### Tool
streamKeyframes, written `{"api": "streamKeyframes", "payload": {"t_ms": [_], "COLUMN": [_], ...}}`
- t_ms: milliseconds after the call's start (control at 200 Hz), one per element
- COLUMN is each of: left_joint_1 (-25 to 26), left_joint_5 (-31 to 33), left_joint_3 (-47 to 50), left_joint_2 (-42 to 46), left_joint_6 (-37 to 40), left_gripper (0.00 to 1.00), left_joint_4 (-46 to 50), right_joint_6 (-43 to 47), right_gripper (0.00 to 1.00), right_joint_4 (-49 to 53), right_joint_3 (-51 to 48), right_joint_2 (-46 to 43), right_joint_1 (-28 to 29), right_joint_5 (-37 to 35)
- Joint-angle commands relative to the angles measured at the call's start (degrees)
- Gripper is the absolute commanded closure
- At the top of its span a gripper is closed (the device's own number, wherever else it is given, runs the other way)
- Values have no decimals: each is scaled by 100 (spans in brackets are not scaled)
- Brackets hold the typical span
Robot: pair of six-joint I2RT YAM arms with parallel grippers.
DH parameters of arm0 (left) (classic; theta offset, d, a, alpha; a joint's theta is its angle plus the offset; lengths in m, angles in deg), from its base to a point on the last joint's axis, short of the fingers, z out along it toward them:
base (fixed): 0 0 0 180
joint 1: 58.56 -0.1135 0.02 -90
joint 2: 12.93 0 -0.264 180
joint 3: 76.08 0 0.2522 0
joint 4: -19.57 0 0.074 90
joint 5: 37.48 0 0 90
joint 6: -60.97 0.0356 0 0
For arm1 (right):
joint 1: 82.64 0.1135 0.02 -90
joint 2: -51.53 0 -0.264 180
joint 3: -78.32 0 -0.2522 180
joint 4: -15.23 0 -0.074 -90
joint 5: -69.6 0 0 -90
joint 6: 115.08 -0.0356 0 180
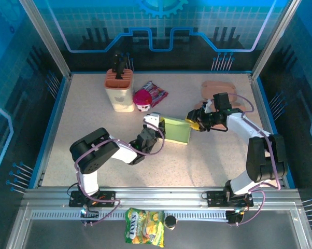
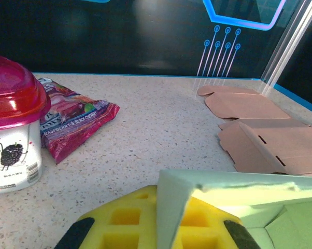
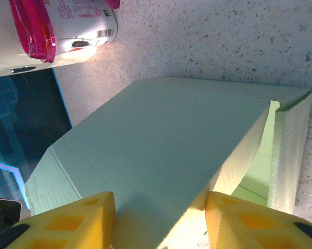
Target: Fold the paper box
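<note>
A: Item: paper box (image 1: 178,130), green, mid-table, between both arms. Grip status?
B: Left gripper (image 1: 155,123) was clamped shut on its left wall. Right gripper (image 1: 193,123) straddled the right end, pads (image 3: 78,220) apart; whether they pinched, I couldn't tell.
A: Handling note?
B: Left should anchor firmly; right ought to close squarely along the crease, pressing slowly, lest the panel buckle.

Paper box (image 1: 176,129) centre — yogurt cup (image 1: 142,101) behind-left, flat cartons (image 1: 218,87) behind-right
</note>
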State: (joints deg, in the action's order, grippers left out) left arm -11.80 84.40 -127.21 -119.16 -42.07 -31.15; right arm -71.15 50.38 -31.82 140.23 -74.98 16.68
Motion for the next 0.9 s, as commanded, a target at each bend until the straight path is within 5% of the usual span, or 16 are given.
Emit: {"api": "streamKeyframes", "payload": {"t_ms": [0,760,890], "left_joint_1": [-11,-42,-43], "left_joint_5": [-409,-827,-816], "left_joint_3": [92,627,761], "left_joint_2": [205,376,536], "left_joint_6": [-489,-1259,-1390], "left_gripper": [92,87,76], "left_joint_4": [-49,134,261], "right_joint_6": [139,385,419], "right_gripper": [54,57,58], "right_joint_4": [9,-24,-14], "right_joint_3": [-1,-398,-433], "right_joint_2": [9,-143,-151], "right_joint_1": [203,432,451], "right_joint_5": [-40,-631,-688]}}
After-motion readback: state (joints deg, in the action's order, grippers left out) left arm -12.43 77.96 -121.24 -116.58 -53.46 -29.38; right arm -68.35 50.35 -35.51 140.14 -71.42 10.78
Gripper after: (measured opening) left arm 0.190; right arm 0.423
